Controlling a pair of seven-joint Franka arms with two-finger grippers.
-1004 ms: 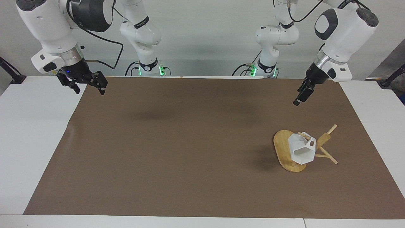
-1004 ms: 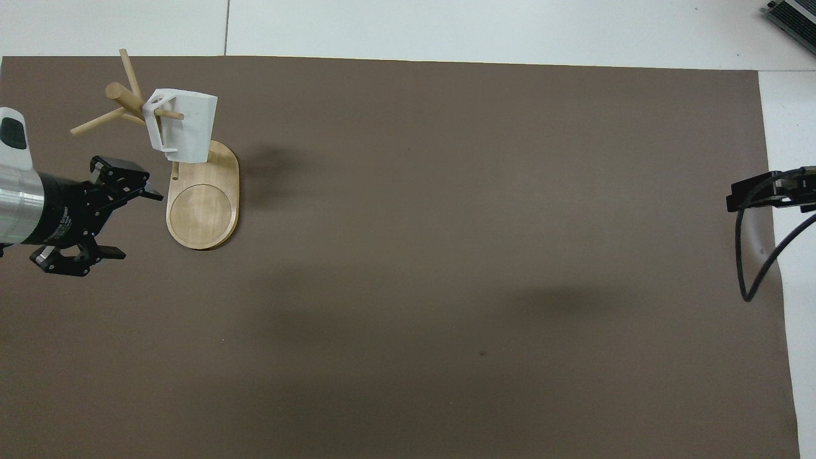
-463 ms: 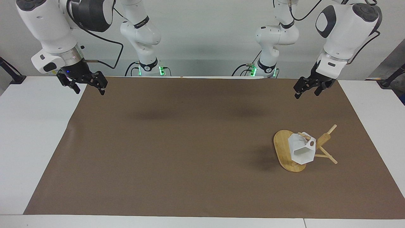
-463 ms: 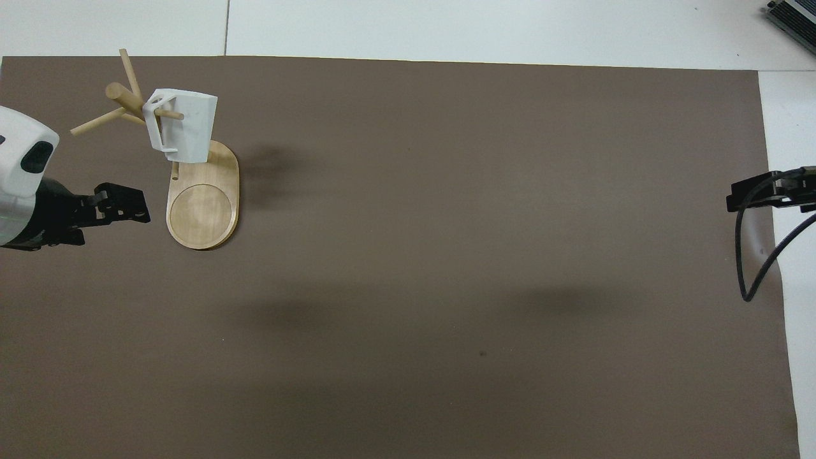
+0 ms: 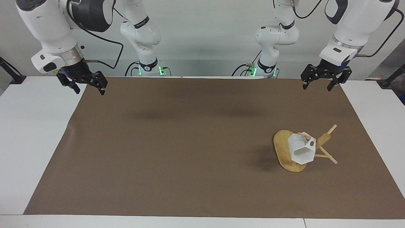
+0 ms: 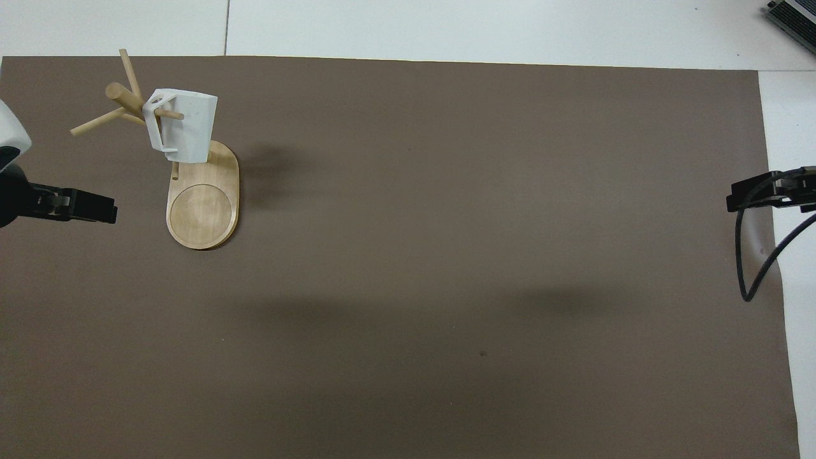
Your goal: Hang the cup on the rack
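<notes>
The white faceted cup (image 5: pixel 301 151) hangs by its handle tab on a peg of the bamboo rack (image 5: pixel 282 148), which stands on the brown mat toward the left arm's end of the table. In the overhead view the cup (image 6: pixel 185 127) hangs over the rack's oval base (image 6: pixel 203 210). My left gripper (image 5: pixel 318 86) is open and empty, raised over the mat's edge by the robots, well apart from the rack; it also shows in the overhead view (image 6: pixel 95 209). My right gripper (image 5: pixel 89 90) is open and empty, and waits over the mat's corner at the right arm's end (image 6: pixel 749 194).
The brown mat (image 5: pixel 177 152) covers most of the white table (image 5: pixel 28 142). A black cable (image 6: pixel 755 268) hangs from the right arm over the mat's edge.
My left gripper has drawn back from the rack toward the robots, risen and turned. The cup stays hanging on the peg. The right arm has not moved.
</notes>
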